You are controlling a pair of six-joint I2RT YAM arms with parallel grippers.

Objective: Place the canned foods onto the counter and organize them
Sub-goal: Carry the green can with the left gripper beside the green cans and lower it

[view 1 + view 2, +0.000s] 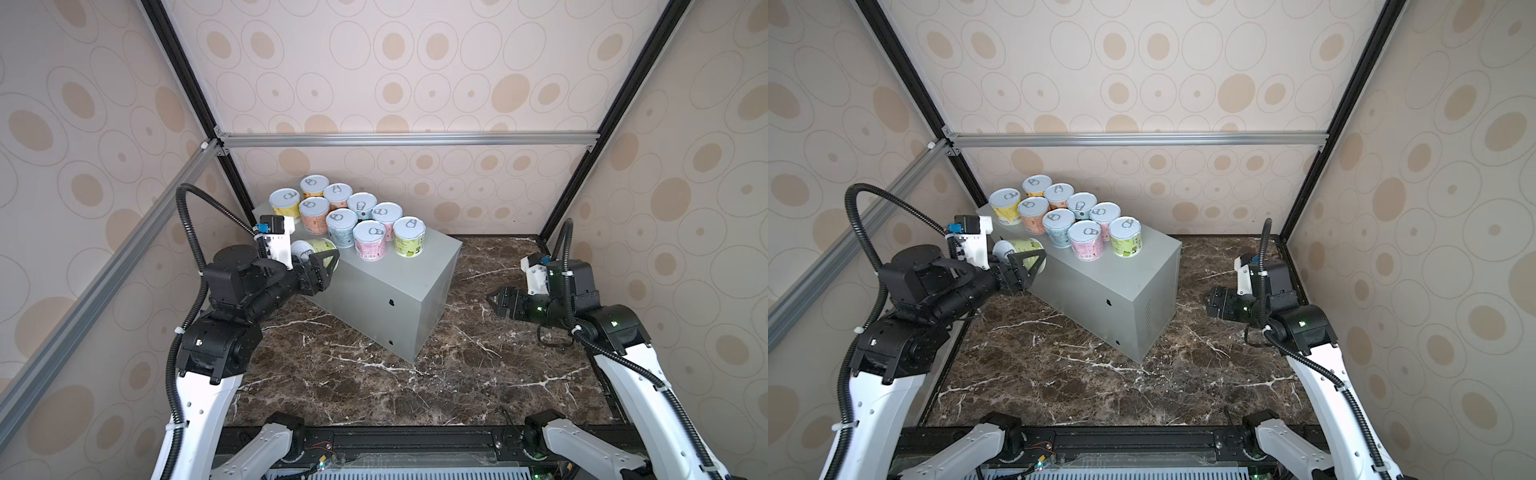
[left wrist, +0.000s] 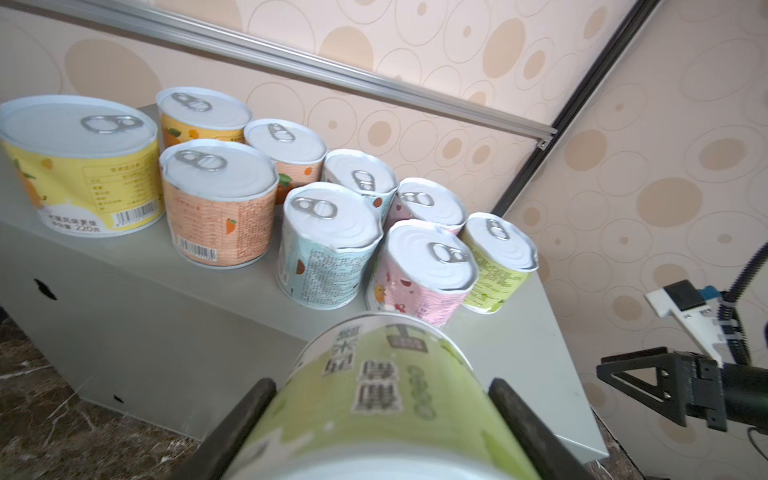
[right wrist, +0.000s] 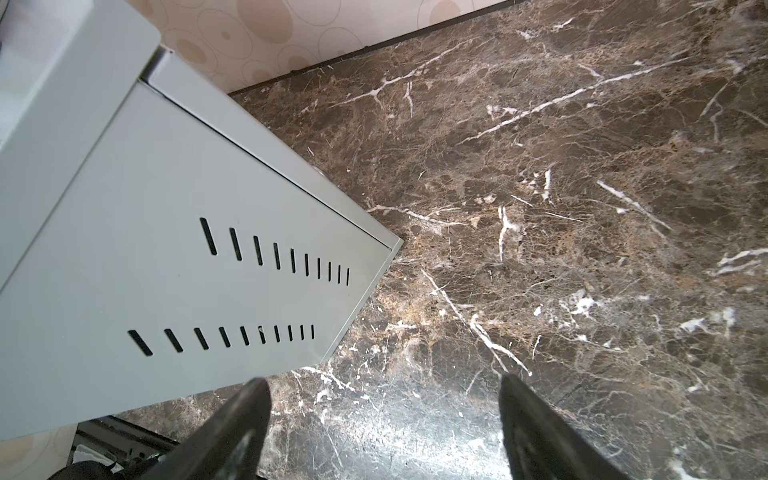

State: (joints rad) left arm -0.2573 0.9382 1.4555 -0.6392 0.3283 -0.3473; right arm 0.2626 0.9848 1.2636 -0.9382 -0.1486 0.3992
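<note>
**Counter top: left end crowded, right end bare**

Nine cans (image 1: 342, 226) stand close together in two rows on the counter (image 1: 440, 255), blocking its far left. At the near left edge the left gripper (image 2: 382, 386), clamped around a green can (image 1: 318, 247), fills the gap. The counter's right end is bare. The floor (image 1: 478, 365) around the spread-jawed right gripper (image 3: 383, 384) is open.

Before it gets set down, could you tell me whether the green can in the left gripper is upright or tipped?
Tipped: the green can is on its side in the left gripper, its silvery end facing sideways.
</note>
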